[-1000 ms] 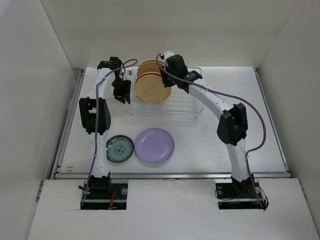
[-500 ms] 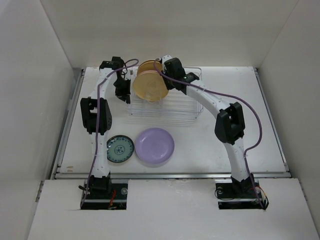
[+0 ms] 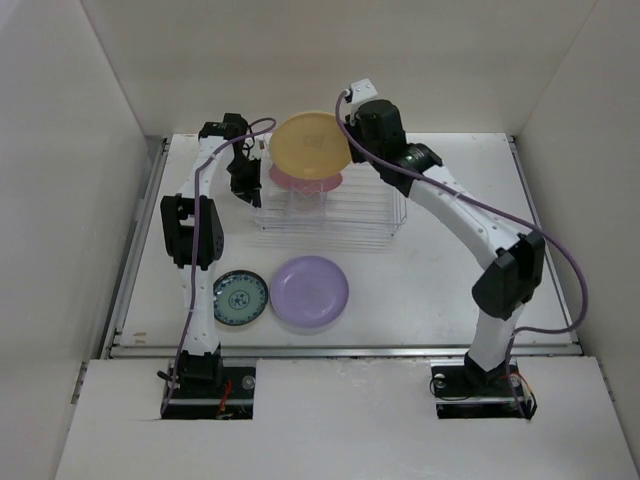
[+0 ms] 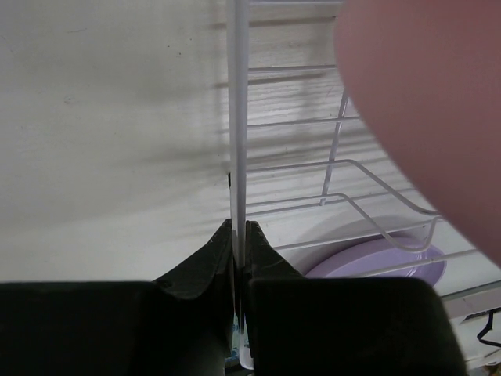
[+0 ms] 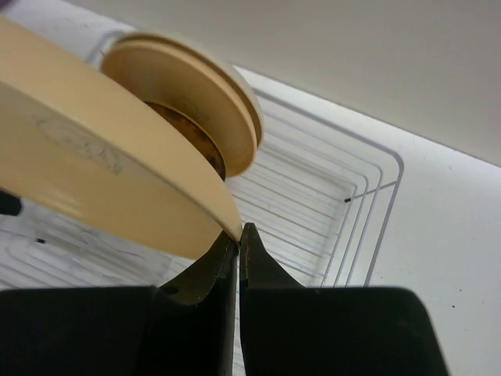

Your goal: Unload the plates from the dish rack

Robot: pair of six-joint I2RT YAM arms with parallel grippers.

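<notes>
**Tan plate clear of the rack, pinched at one edge**

The right claw (image 5: pixel 239 237) is closed on the rim of the round cream-tan plate (image 3: pixel 310 146). It holds the plate in the air above the silver-white wire dish rack (image 3: pixel 345 226), tilted, with its face toward the overhead camera. The left claw (image 4: pixel 239 235) is shut on the level top rail at the rack's left end, apparently to steady it. A round pink plate (image 3: pixel 303 180) stands between the prongs, just below the lifted one. On the white worktop (image 3: pixel 450 290) in front of the rack lie a round lavender plate (image 3: pixel 310 291) and a small teal patterned plate (image 3: pixel 240 297), side by side.

The tan plate looks stiff and smooth, so probably slick under the pads. Whether it is ceramic or plastic cannot be told, so it is safest treated as breakable. All its weight hangs off one narrow bite at the rim, so it could pivot or slip if swung quickly. A slow carry and a low, flat set-down seem wise. For the pink plate, the exposed top rim looks like the place to grip.
</notes>
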